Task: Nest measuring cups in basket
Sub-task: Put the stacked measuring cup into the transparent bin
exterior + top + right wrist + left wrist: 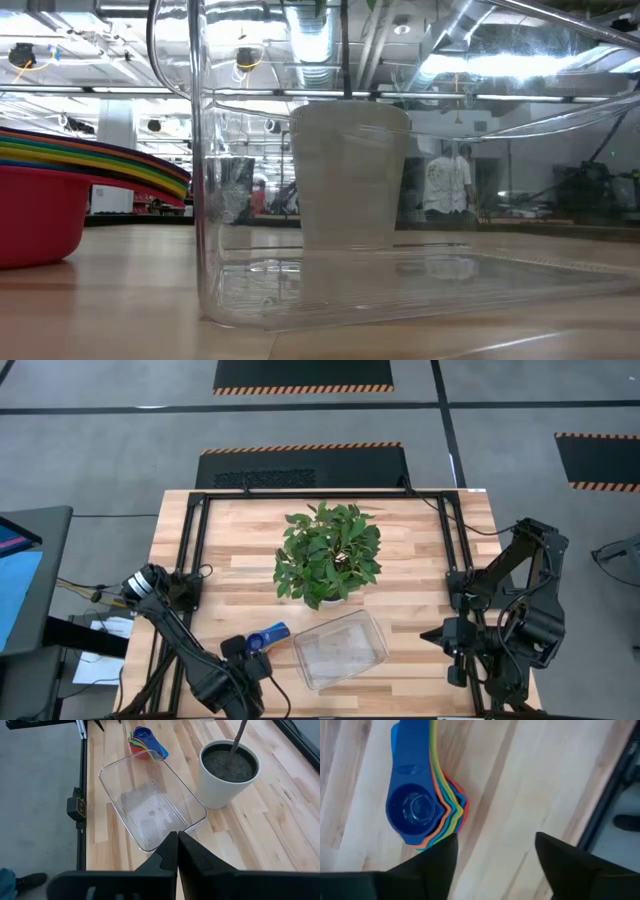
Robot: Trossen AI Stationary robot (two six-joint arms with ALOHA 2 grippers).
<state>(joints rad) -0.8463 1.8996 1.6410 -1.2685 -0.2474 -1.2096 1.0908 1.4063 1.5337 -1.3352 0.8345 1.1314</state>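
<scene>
The measuring cups [420, 805] sit nested in one stack, dark blue on top and red at the bottom, with the handles fanned out. The stack rests on the table [420, 560] just left of the basket [340, 650], and also shows in the right wrist view [145, 740] and the low view [60, 190]. The clear basket [150, 805] holds nothing. My left gripper [492, 842] is open above the table; one finger [440, 865] stands close by the round end of the stack. In the high view this gripper [248, 650] is at the near-left. My right gripper [177, 847] is shut and hovers right of the basket [440, 635].
A leafy plant [328, 555] in a white pot [229, 770] stands mid-table, just beyond the basket. A black frame [195, 550] runs along the table's left, far and right sides. Bare wood lies between the basket and my right arm.
</scene>
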